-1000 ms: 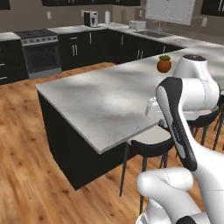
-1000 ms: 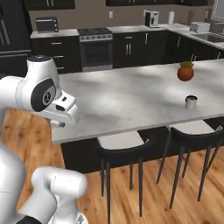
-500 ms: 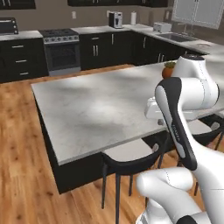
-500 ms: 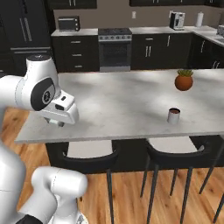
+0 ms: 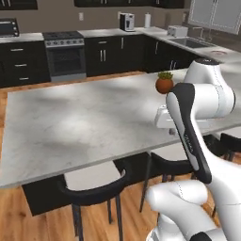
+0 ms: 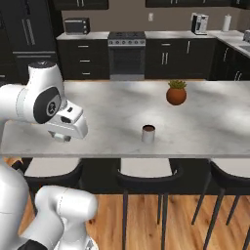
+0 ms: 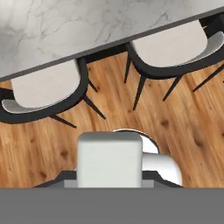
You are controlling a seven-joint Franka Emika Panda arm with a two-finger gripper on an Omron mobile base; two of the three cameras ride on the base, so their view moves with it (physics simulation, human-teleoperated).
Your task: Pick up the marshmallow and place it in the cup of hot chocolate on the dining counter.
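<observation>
Marshmallow (image 7: 109, 159) is sitting pinched in the closed claw (image 7: 109, 183), hanging over the floor short of the bench (image 6: 112, 112). Carrying step is running; next, reaching forward to the cup (image 6: 148, 134), well ahead.

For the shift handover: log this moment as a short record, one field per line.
setting: kitchen with a marble-topped dining counter
cup of hot chocolate: upright near the counter's near edge
plant pot: on the counter, beyond the cup, apart from it
stools: tucked under the near edge
claw: shut on a white block, the marshmallow, off the counter's edge
task state: marshmallow not yet in the cup
</observation>
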